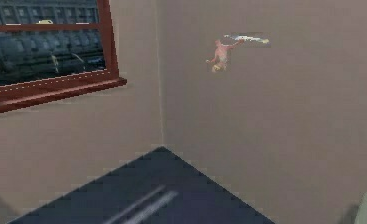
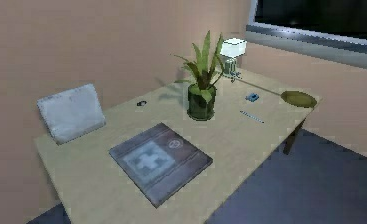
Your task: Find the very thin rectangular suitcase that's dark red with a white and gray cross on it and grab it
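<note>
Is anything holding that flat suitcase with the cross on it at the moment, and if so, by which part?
Nothing holds it. The suitcase lies flat on its broad side on the table, with nothing on it or at its edges.

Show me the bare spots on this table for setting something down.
Bare tabletop lies between the grey cushion and the flat cross-marked case, and along the near edge from that case toward the dish. It is crowded around the potted plant: lamp, small items.
</note>
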